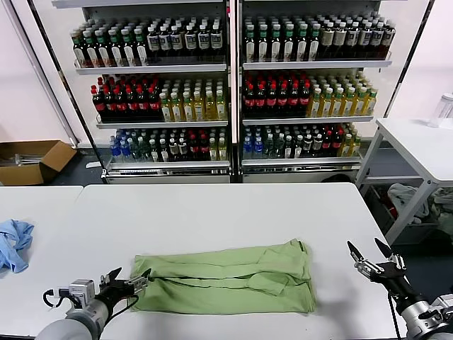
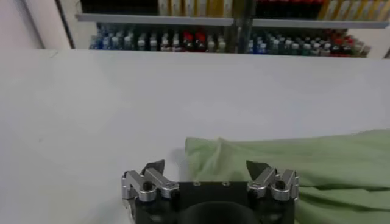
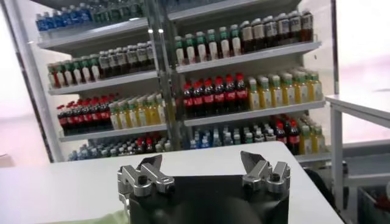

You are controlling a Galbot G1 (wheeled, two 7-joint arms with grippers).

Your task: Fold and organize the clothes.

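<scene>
Two sets of fingers, left (image 1: pixel 126 279) and right (image 1: pixel 369 253), gape wide and hold nothing, a folded green shirt (image 1: pixel 230 278) lying between them on the white counter (image 1: pixel 212 212), its edge just beyond the left fingers.

The folded light green soft-fabric polo shirt (image 1: pixel 226 278) lies on the white rectangular table (image 1: pixel 212 212) before me, my left gripper (image 1: pixel 127 283) at its left edge, my right gripper (image 1: pixel 374 258) well apart rightward.

A plain light green shirt (image 1: pixel 230 278) on a white table (image 1: pixel 212 212), a blue cloth (image 1: pixel 14 243) aside.
</scene>
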